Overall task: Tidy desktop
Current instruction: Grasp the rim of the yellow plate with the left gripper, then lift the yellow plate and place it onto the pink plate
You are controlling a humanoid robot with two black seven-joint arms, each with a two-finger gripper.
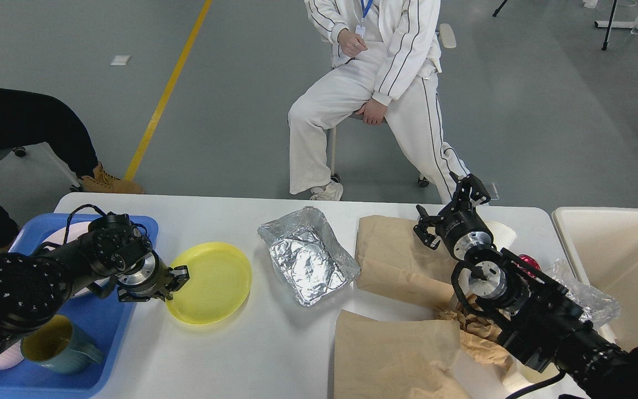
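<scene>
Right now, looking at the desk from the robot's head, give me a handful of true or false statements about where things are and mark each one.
1. The left tool is at the near-left rim of the round yellow plastic plate. True.
2. The crumpled silver foil tray sits inside the blue plastic tray. False: it lies on the large white desktop, between the yellow plate and the brown paper sheets.
3. A teal mug with a yellow inside stands in the blue tray. True.
4. The right tool is clamped on the foil tray. False: it is open, raised near the desktop's far edge, holding nothing.
5. The beige rectangular bin is off the desktop's right end. True.
</scene>
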